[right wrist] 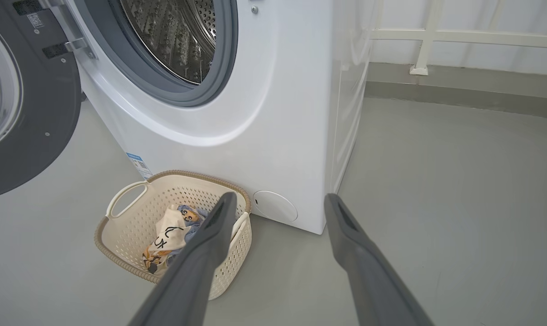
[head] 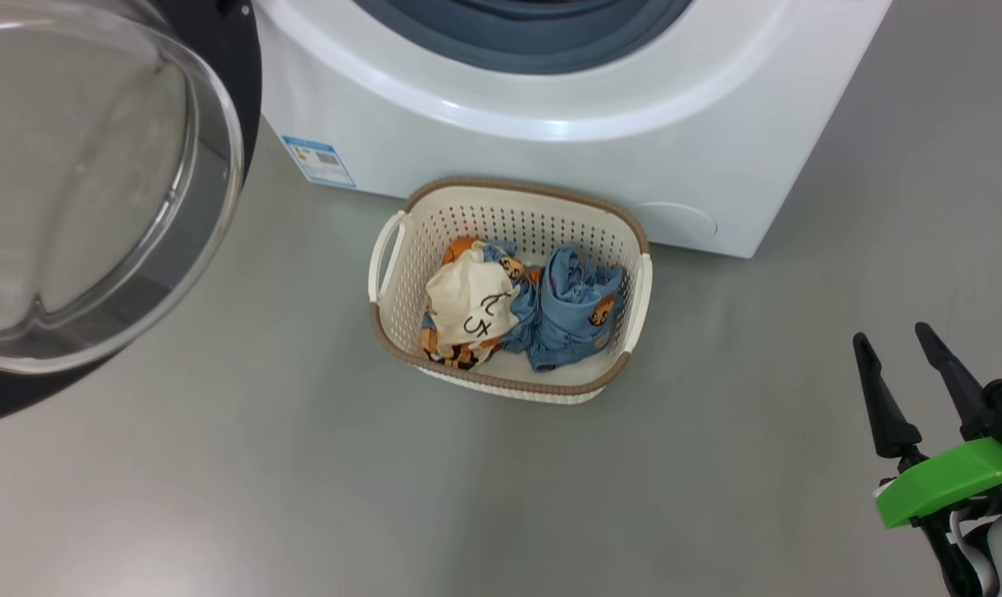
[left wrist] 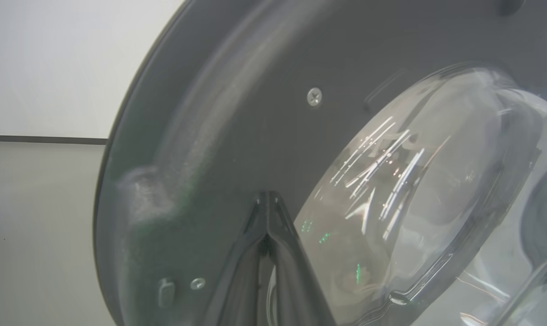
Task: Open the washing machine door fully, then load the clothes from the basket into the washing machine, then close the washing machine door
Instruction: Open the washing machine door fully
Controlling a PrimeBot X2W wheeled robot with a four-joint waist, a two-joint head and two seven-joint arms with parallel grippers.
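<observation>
Door's open, I can see that straight away: the washing machine door hangs swung out on my left, its glass bulge facing me and the black rim behind it. My left gripper has its two fingers pressed tight together with nothing between them. The tips point at the door's dark inner face just beside the glass; whether they actually touch it, I can't tell from here.

Over to the right gripper: fingers spread wide apart, empty, hovering low at my right above the grey floor, well apart from the basket. On its wrist camera the washing machine stands with its mouth uncovered, the steel drum showing inside the grey-blue gasket.

The basket sits on the floor right up against the machine's front, below the opening and near the blue label sticker. The clothes are in it: the cream garment with black marks on the left side, the blue garment bunched beside it, the two touching.
</observation>
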